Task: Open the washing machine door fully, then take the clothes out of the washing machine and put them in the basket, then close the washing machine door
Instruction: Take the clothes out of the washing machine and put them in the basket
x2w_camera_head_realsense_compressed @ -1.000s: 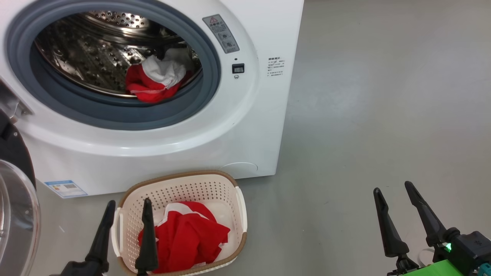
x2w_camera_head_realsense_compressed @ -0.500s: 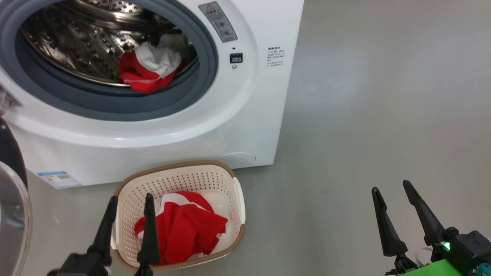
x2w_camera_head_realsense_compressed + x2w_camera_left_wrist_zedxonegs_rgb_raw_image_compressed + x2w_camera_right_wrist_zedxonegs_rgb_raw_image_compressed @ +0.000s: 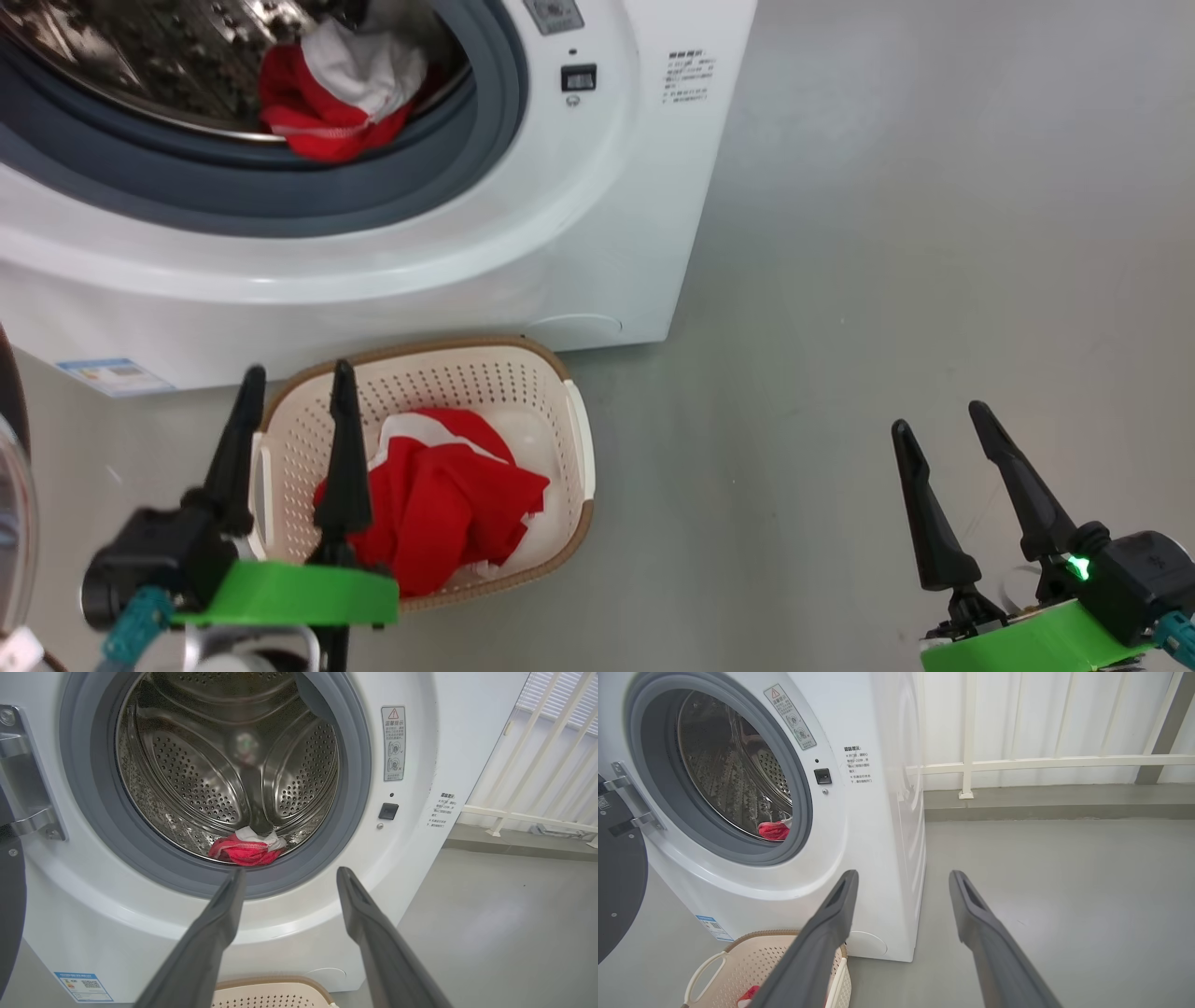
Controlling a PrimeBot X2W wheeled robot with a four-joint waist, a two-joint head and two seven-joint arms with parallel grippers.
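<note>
View tipped down, and my left tool moved level by the basket; it and the right tool both hang open, empty. Some clothes are in the basket and the rest sit in the washer, so next up: reach in, grab.

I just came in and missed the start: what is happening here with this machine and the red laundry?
A two-armed robot is unloading a washing machine whose door stands open at the left. Some red and white clothes lie in the basket on the floor before it; another red bundle is in the drum, near the front. Both hands are open and empty: the left hand hovers by the basket, pointing at the drum, and the right hand hangs over the floor.
</note>
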